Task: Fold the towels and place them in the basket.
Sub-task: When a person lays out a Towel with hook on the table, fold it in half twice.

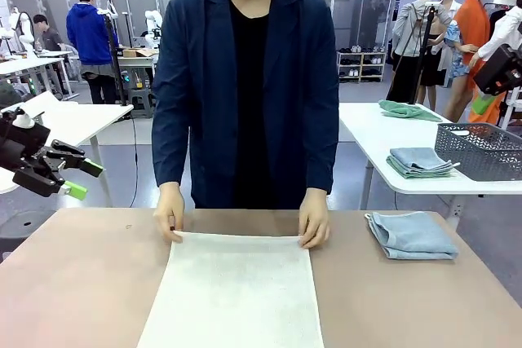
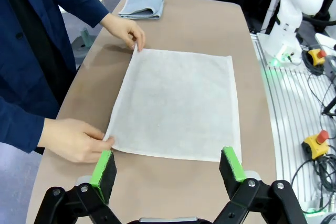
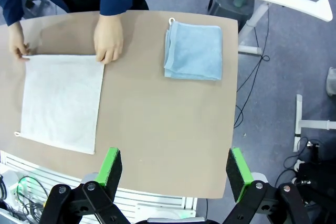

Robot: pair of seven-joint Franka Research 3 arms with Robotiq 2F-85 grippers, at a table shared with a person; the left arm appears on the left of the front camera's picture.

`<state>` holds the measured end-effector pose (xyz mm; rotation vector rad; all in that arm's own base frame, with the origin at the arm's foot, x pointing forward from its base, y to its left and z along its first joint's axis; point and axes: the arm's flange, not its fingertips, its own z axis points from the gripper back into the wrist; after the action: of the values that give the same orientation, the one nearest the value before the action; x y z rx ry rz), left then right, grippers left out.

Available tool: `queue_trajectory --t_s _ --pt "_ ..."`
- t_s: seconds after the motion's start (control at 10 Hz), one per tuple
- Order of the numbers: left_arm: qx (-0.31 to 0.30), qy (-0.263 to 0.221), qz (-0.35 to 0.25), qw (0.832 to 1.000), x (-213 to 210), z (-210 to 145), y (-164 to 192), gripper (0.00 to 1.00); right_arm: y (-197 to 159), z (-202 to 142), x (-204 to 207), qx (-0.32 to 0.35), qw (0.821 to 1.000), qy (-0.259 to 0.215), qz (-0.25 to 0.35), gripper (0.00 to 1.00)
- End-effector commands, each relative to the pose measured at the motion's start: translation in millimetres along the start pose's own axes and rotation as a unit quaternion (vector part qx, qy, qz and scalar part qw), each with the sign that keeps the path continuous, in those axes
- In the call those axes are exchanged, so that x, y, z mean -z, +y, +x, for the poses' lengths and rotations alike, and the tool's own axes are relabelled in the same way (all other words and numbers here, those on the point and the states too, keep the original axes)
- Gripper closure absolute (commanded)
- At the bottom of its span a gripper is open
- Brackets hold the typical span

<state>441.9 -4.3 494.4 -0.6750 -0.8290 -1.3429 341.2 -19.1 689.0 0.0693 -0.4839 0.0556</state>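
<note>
- Currently white towel flat on table centre, long axis from person's edge to mine; person's hands pin far corners.
- My left gripper, jaws apart, off left edge, judged nearer; my right gripper, also apart, above right edge.
- Blue towel folded, far right corner.

Spread towel lies left of folded towel.

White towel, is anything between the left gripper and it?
Nothing lies over the white towel in front of the left gripper, whose jaws stand open. A person's hand pins the corner close beside one of the jaws.
</note>
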Motion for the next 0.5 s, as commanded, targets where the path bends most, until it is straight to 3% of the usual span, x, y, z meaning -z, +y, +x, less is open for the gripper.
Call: queue_trajectory --t_s 0.0,0.2,0.4 --pt "-0.004 -0.009 0.011 1.0 -3 7 -1 0.0 2 5 -2 -0.02 1.0 0.003 0.011 0.0" --pt "-0.001 0.001 0.016 1.0 -5 17 -6 0.0 16 6 -7 -0.05 0.999 0.003 0.014 0.0" --pt "0.019 0.074 0.045 0.996 -6 61 -33 0.0 60 0 -27 -0.134 0.991 0.006 0.026 0.0"
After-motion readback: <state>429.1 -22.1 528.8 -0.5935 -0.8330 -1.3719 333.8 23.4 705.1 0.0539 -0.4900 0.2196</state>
